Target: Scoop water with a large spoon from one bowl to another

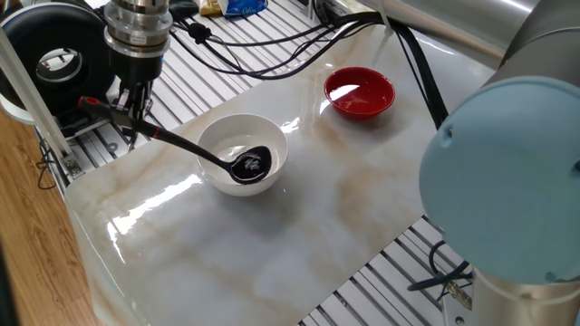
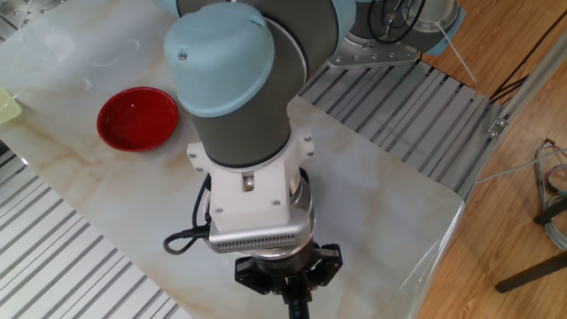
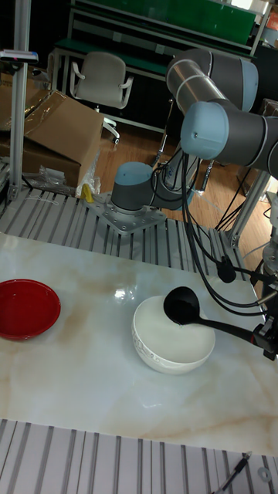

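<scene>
Here we hold the large spoon (image 1: pixel 195 151) near the red end of its handle, at the left edge of the bench (image 1: pixel 272 244), with our tool (image 1: pixel 130 110) clamped on it. The handle slopes down to the right, over the rim of the white bowl (image 1: pixel 213 177), and the black scoop is held up above that bowl, near its front wall, with a glint of water (image 1: pixel 255 163) in it. In the tall fixed view the scoop shows at the bowl's far rim and the handle runs off to the tool at the picture's right edge.

We judge the task to be at its last part: the scoop is raised over the white bowl, tipping out into it. The red bowl (image 1: pixel 360 93) stands well apart to the right and further back; whether it holds any water we cannot tell from its gloss. Left to do: finish tipping the scoop out over the white bowl.

For room, the marble between the two bowls lies bare, so the path looks open. The white bowl's rim is the first edge to clear. Beyond the red bowl, black cables (image 1: pixel 426 77) cross the bench's back corner. In the other fixed view our own wrist hides the white bowl entirely.
</scene>
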Robot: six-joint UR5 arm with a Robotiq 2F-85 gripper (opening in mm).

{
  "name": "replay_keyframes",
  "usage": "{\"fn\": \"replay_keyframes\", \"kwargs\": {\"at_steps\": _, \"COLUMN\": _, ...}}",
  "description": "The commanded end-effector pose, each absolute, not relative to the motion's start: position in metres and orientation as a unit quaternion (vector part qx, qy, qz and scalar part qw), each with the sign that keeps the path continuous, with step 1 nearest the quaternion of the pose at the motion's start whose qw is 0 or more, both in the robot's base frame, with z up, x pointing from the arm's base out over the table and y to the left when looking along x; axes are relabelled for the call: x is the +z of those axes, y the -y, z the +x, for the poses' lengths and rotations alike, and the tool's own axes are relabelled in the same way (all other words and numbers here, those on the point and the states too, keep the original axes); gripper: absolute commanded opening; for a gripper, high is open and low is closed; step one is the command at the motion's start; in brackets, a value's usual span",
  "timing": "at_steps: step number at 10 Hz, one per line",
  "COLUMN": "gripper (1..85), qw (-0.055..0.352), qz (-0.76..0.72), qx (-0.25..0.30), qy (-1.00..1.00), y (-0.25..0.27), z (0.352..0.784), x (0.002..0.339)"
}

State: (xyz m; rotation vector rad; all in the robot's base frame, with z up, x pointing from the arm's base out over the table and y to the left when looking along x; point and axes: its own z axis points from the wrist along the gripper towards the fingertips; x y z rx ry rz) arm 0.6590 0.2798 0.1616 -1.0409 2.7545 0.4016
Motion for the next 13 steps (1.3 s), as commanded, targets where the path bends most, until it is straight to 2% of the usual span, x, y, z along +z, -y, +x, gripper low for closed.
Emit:
{"fn": "replay_keyframes", "kwargs": {"at_steps": 1, "gripper": 1.3, "qw": 0.082, "qz": -0.349, "qx": 0.143, "qy": -0.923, "y": -0.282, "z": 0.656, "x": 0.164}}
{"fn": "replay_keyframes", "kwargs": {"at_steps": 10, "gripper": 1.3, "qw": 0.073, "qz": -0.355, "qx": 0.139, "qy": -0.921, "y": -0.278, "z": 0.652, "x": 0.163}}
{"fn": "replay_keyframes", "kwargs": {"at_steps": 13, "gripper": 1.3, "qw": 0.093, "qz": -0.368, "qx": 0.111, "qy": -0.918, "y": -0.271, "z": 0.665, "x": 0.164}}
